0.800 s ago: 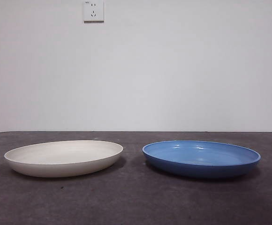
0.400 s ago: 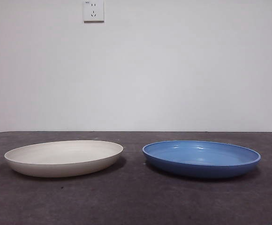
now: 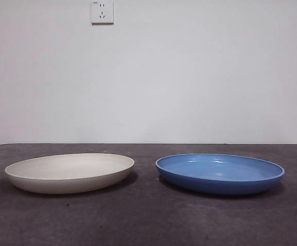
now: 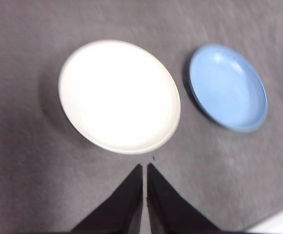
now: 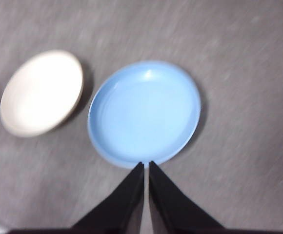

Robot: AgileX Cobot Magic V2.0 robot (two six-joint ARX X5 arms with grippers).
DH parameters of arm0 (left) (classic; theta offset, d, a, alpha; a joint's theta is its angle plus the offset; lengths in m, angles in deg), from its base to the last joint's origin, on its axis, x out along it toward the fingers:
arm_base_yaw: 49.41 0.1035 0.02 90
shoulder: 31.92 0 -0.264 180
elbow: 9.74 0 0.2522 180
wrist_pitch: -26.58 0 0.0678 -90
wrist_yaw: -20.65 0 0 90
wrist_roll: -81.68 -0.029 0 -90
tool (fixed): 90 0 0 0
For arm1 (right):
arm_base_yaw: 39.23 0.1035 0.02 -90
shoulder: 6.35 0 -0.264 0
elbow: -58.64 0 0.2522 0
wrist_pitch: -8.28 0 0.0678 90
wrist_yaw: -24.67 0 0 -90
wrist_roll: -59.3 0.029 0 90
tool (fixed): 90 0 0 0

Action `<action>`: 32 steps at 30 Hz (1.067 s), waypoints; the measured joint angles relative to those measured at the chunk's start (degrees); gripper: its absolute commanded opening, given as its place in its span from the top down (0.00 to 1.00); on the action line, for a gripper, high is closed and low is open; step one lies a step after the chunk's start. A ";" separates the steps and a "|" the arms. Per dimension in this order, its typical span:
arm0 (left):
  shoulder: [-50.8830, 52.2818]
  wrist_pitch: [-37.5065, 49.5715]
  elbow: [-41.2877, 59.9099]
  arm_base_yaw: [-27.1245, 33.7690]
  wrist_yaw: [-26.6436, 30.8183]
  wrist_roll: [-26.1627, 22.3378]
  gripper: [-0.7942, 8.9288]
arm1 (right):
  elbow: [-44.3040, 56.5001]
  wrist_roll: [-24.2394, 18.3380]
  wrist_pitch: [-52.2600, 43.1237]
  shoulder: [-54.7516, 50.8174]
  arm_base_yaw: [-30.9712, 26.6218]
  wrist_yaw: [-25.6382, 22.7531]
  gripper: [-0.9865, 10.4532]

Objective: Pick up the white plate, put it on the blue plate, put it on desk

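On the worktop, white plate and blue plate sit side by side, apart, mid-surface. Left end effector closed above white plate; right end effector closed above blue.

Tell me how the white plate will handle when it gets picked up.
The white plate looks rigid, so it should lift without flexing. Its low sloping rim leaves little to pinch, so it may tilt or slip. The matte finish probably grips better than the glossy blue plate.
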 measured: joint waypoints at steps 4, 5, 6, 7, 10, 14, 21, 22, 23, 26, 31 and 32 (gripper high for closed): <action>-1.18 -3.04 -0.52 -3.06 0.00 -2.43 0.90 | -0.04 -2.32 4.68 1.33 3.34 1.51 0.90; -1.27 -3.61 -0.52 -3.82 0.00 -2.91 0.90 | -0.04 -2.99 5.62 1.36 4.33 1.53 0.90; -1.27 -3.82 -0.52 -4.35 0.00 -3.10 0.90 | -0.07 -3.30 6.05 1.36 5.01 1.55 0.90; -1.27 -3.87 -0.52 -4.79 0.00 -3.21 0.90 | -0.07 -3.65 6.16 1.31 5.66 1.60 0.90; -1.27 -3.85 -0.57 -5.73 0.00 -3.61 0.89 | -0.07 -4.22 6.16 1.29 7.10 1.62 0.90; -1.27 -3.72 -0.61 -5.75 0.00 -3.72 0.83 | -0.07 -4.26 6.16 1.29 7.43 1.64 0.90; -1.27 -2.82 -0.61 -5.75 0.00 -3.69 0.49 | -0.07 -4.42 6.16 1.29 7.45 1.62 0.57; -1.27 -2.62 -0.61 -5.75 0.00 -3.63 0.49 | -0.07 -4.42 6.16 1.29 7.43 1.64 0.57; -1.27 -2.45 -0.61 -5.75 0.00 -3.50 0.49 | -0.07 -4.42 6.16 1.29 7.43 1.62 0.57; -1.31 -2.34 -0.61 -5.75 0.00 -3.08 0.49 | -0.07 -4.39 6.14 1.29 7.43 1.62 0.57; -2.16 -1.77 -0.61 -5.75 0.00 -2.47 0.50 | -0.04 -4.39 6.14 1.29 7.43 1.62 0.57; -2.58 -1.42 -0.61 -5.75 0.00 -2.08 0.50 | -0.07 -4.39 6.16 1.29 7.43 1.62 0.57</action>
